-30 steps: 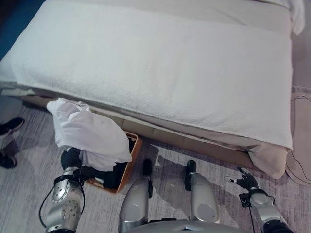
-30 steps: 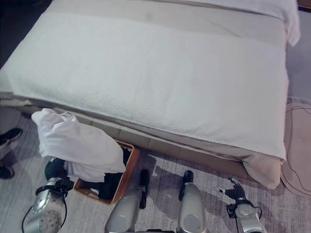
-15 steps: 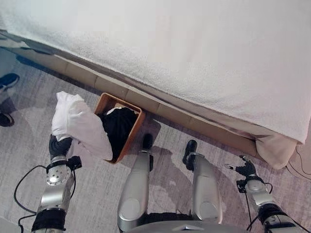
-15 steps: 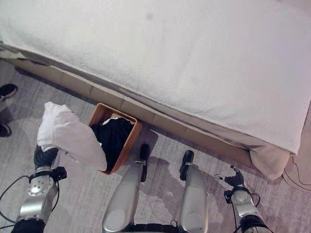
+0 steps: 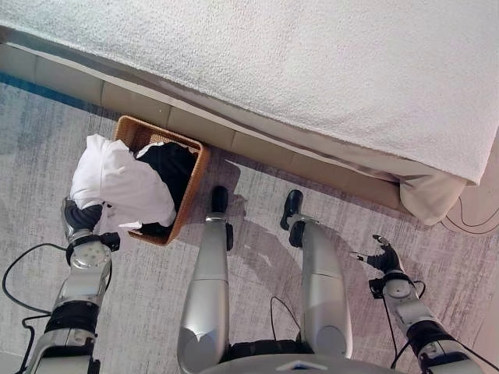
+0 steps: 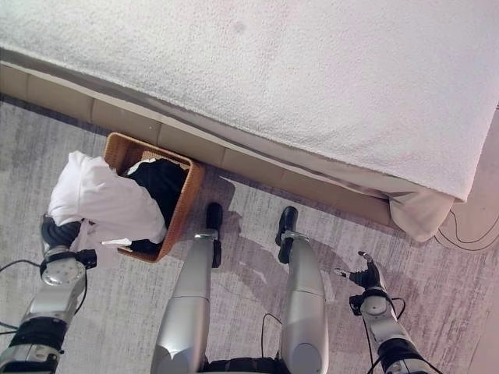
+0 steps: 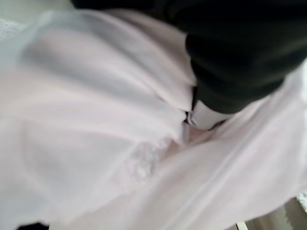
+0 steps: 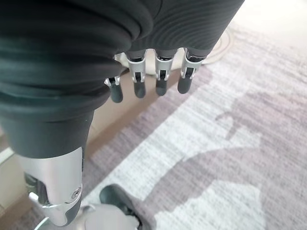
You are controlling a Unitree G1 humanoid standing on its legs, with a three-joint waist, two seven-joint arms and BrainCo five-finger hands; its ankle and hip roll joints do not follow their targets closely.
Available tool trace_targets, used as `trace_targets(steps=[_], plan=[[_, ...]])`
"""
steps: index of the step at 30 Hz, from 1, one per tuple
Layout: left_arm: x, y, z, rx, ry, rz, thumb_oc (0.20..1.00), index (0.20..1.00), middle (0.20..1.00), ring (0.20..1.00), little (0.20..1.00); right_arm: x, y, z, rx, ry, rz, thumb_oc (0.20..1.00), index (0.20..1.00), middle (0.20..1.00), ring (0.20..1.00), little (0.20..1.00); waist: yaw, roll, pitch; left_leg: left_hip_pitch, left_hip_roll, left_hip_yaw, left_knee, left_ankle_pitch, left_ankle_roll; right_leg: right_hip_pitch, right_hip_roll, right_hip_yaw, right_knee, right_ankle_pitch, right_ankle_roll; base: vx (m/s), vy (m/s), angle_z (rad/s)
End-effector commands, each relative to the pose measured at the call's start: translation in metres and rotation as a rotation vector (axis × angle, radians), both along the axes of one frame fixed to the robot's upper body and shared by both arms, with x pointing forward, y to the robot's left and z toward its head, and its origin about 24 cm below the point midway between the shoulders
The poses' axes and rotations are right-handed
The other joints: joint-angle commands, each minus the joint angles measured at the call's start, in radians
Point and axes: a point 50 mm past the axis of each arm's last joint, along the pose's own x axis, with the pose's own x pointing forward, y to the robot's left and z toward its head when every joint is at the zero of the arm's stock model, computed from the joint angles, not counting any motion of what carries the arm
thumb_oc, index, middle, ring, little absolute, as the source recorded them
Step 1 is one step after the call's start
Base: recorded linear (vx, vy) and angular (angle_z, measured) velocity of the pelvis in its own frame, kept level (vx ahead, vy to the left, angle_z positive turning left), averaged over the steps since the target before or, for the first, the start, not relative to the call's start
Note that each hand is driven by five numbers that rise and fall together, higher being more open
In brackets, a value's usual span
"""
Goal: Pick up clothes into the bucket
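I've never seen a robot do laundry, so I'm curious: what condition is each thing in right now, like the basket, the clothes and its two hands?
Wicker basket: upright on the floor beside the bed, already holding clothes.
Dark clothing: lying inside the basket.
White garment: held over the basket's left rim, partly inside, left hand under it.
Left hand: beneath the white garment, fingers hidden.
Right hand: open, holding nothing, above the carpet.
Bed: covered with a white blanket.

Bright, uneven light; left wrist view blurred.
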Motion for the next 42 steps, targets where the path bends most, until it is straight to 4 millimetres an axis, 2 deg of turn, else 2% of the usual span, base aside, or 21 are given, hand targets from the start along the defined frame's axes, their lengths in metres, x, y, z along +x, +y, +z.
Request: trace_targets(steps=[1, 7, 10, 12, 20, 23, 24, 27, 29, 31, 35, 39, 40, 42], plan=[[-0.007, 0.025, 0.019, 0.191, 0.049, 0.078, 1.0, 1.0, 1.0, 1.0, 1.0, -0.01, -0.01, -0.003, -0.036, 0.014, -0.029, 1.0, 1.0, 1.0, 1.0, 1.0, -0.001, -0.022, -0.021, -0.007, -0.014, 0.01, 0.038, -0.047, 0.031, 0.045, -0.004, 0.011, 0.003, -0.034, 0.026, 0.0, 0.0, 0.0], [-0.008, 0.024, 0.015, 0.193, 0.072, 0.09, 1.0, 1.0, 1.0, 1.0, 1.0, -0.007, -0.009, -0.003, -0.029, 0.02, -0.03, 1.0, 1.0, 1.0, 1.0, 1.0, -0.002, -0.024, -0.021, 0.001, -0.011, 0.016, 0.023, -0.046, 0.031, 0.046, 0.002, 0.013, -0.016, -0.026, 0.027, 0.0, 0.011, -0.04], [-0.013, 0.019, 0.0, 0.133, 0.1, 0.095, 1.0, 1.0, 1.0, 1.0, 1.0, -0.007, -0.007, -0.005, -0.018, 0.034, -0.032, 1.0, 1.0, 1.0, 1.0, 1.0, -0.002, -0.018, -0.021, 0.02, -0.012, 0.02, 0.008, -0.046, 0.033, 0.062, 0.004, 0.018, -0.034, -0.022, 0.026, 0.0, 0.0, 0.0], [-0.014, 0.018, -0.003, 0.128, 0.107, 0.096, 1.0, 1.0, 1.0, 1.0, 1.0, -0.007, -0.007, -0.004, -0.017, 0.033, -0.03, 1.0, 1.0, 1.0, 1.0, 1.0, -0.003, -0.017, -0.021, 0.027, -0.013, 0.022, 0.003, -0.045, 0.033, 0.067, 0.004, 0.019, -0.037, -0.021, 0.026, -0.01, 0.006, -0.02], [-0.027, -0.006, -0.049, -0.039, 0.202, 0.061, 1.0, 1.0, 1.0, 1.0, 1.0, -0.006, -0.007, -0.003, 0.009, 0.035, -0.037, 1.0, 1.0, 1.0, 1.0, 1.0, 0.0, 0.009, -0.021, 0.132, -0.02, 0.035, -0.051, -0.035, 0.032, 0.158, 0.0, 0.029, -0.073, -0.011, 0.026, -0.01, -0.001, -0.04], [-0.033, -0.021, -0.068, -0.167, 0.202, 0.039, 1.0, 1.0, 1.0, 1.0, 1.0, -0.006, -0.01, -0.003, 0.013, 0.041, -0.053, 1.0, 1.0, 1.0, 1.0, 1.0, 0.002, 0.027, -0.021, 0.2, -0.019, 0.038, -0.094, -0.023, 0.028, 0.222, -0.001, 0.028, -0.109, 0.003, 0.028, -0.03, 0.0, -0.05], [-0.032, -0.026, -0.072, -0.228, 0.179, 0.026, 1.0, 1.0, 1.0, 1.0, 1.0, -0.004, -0.011, -0.002, 0.02, 0.035, -0.06, 1.0, 1.0, 1.0, 1.0, 1.0, 0.001, 0.034, -0.021, 0.205, -0.022, 0.041, -0.124, 0.018, 0.03, 0.226, -0.004, 0.02, -0.136, 0.04, 0.022, -0.07, 0.01, -0.01], [-0.033, -0.043, -0.089, -0.538, 0.047, 0.019, 1.0, 1.0, 1.0, 1.0, 1.0, -0.006, -0.012, -0.004, 0.094, 0.018, -0.099, 1.0, 1.0, 1.0, 1.0, 1.0, -0.002, 0.048, -0.021, 0.304, -0.027, 0.042, -0.172, 0.026, 0.027, 0.322, -0.002, 0.019, -0.176, 0.047, 0.025, 0.0, -0.009, 0.0], [-0.041, -0.05, -0.103, -0.634, 0.074, -0.001, 1.0, 1.0, 1.0, 1.0, 1.0, -0.015, -0.015, -0.01, 0.172, 0.025, -0.144, 1.0, 1.0, 1.0, 1.0, 1.0, -0.005, 0.058, -0.021, 0.388, -0.028, 0.042, -0.207, 0.027, 0.024, 0.404, 0.002, 0.02, -0.208, 0.049, 0.027, 0.08, -0.004, 0.0], [-0.047, -0.055, -0.109, -0.628, 0.106, -0.035, 1.0, 1.0, 1.0, 1.0, 1.0, -0.024, -0.015, -0.018, 0.215, 0.051, -0.17, 1.0, 1.0, 1.0, 1.0, 1.0, -0.008, 0.065, -0.022, 0.464, -0.027, 0.044, -0.236, 0.027, 0.022, 0.481, 0.005, 0.019, -0.242, 0.052, 0.031, 0.09, -0.022, -0.06], [-0.069, -0.069, -0.135, -0.733, 0.159, 0.015, 1.0, 1.0, 1.0, 1.0, 1.0, -0.044, -0.01, -0.033, 0.263, 0.097, -0.194, 1.0, 1.0, 1.0, 1.0, 1.0, -0.013, 0.078, -0.102, 0.575, -0.02, 0.05, -0.327, 0.041, 0.016, 0.589, 0.025, 0.016, -0.327, 0.059, 0.037, 0.13, -0.041, -0.05], [-0.089, -0.082, -0.155, -0.742, 0.284, -0.011, 1.0, 1.0, 1.0, 1.0, 1.0, -0.067, -0.002, -0.05, 0.273, 0.207, -0.167, 1.0, 1.0, 1.0, 1.0, 1.0, -0.015, 0.082, -0.18, 0.661, -0.017, 0.054, -0.412, 0.062, 0.012, 0.662, 0.046, 0.008, -0.394, 0.063, 0.038, 0.1, -0.058, -0.06], [-0.09, -0.082, -0.155, -0.742, 0.285, -0.011, 1.0, 1.0, 1.0, 1.0, 1.0, -0.068, -0.002, -0.05, 0.273, 0.208, -0.167, 1.0, 1.0, 1.0, 1.0, 1.0, -0.015, 0.082, -0.178, 0.665, -0.017, 0.054, -0.415, 0.063, 0.012, 0.665, 0.046, 0.008, -0.396, 0.064, 0.038, 0.1, -0.055, -0.08], [-0.104, -0.093, -0.17, -0.75, 0.401, -0.039, 1.0, 1.0, 1.0, 1.0, 1.0, -0.081, 0.001, -0.059, 0.256, 0.294, -0.126, 1.0, 1.0, 1.0, 1.0, 1.0, -0.013, 0.086, -0.229, 0.719, -0.011, 0.058, -0.466, 0.076, 0.008, 0.717, 0.059, -0.001, -0.441, 0.066, 0.039, 0.09, -0.063, -0.09]])
